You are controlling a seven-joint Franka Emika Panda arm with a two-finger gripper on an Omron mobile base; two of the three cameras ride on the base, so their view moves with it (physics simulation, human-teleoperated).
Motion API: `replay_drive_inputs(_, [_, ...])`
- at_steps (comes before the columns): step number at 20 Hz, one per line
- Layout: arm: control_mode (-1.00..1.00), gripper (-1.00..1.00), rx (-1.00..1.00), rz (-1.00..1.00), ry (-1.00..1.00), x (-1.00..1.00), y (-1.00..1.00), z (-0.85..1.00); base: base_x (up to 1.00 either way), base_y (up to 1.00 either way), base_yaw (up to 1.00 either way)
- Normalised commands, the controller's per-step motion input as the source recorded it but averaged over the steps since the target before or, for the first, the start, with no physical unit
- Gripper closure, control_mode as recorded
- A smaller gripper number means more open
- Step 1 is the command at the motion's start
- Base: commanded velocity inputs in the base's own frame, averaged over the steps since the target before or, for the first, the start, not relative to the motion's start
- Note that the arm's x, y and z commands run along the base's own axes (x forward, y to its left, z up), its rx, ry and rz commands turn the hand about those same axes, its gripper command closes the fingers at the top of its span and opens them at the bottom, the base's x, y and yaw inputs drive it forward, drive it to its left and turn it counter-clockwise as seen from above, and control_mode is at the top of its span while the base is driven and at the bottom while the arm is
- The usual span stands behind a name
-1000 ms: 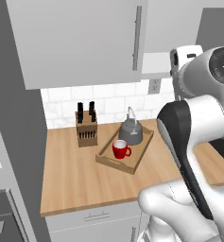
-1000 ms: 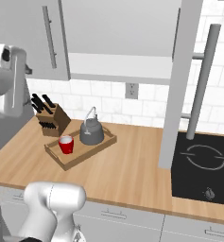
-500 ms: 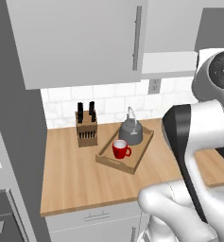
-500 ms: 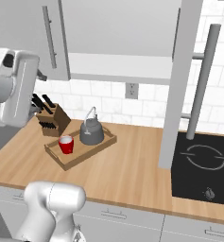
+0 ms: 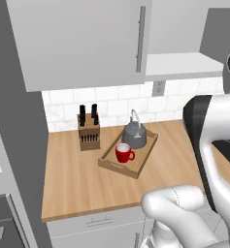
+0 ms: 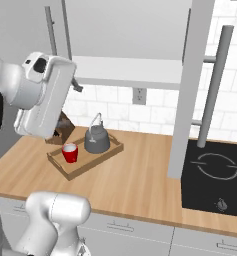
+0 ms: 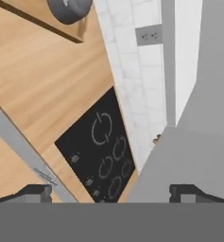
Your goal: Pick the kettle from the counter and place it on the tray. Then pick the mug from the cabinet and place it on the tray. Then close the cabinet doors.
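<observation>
Both base views look forward and down on the counter [image 5: 82, 179] from behind the arm, left and right, sharing the tray [image 5: 136, 164]. The hand view, rolled sideways, looks down past that tray's corner [image 7: 61, 26] toward the cooktop [image 7: 101, 160].

Open cabinet door [image 6: 197, 85] beside cooktop [image 6: 215, 175]

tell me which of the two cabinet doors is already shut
The left door is shut, flat across the cabinet front above the knife block. The right door hangs open, edge-on beside the cooktop, leaving the white shelf exposed.
</observation>
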Motion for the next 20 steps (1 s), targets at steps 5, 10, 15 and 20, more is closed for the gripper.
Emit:
replay_drive_inputs(5, [-1.0, -1.0, -0.09, -0.19, 0.0, -0.14, -0.71, -0.06, 0.0, 0.0, 0.0])
replay_drive_inputs(10, [-1.0, -1.0, -0.18, -0.22, 0.0, -0.01, -0.7, -0.14, 0.0, 0.0, 0.0])
replay_drive_inputs(15, [-1.0, -1.0, -0.18, -0.18, 0.0, 0.0, -0.74, -0.11, 0.0, 0.0, 0.0])
replay_drive_inputs(20, [-1.0, -1.0, -0.18, -0.17, 0.0, -0.07, -0.6, -0.05, 0.0, 0.0, 0.0])
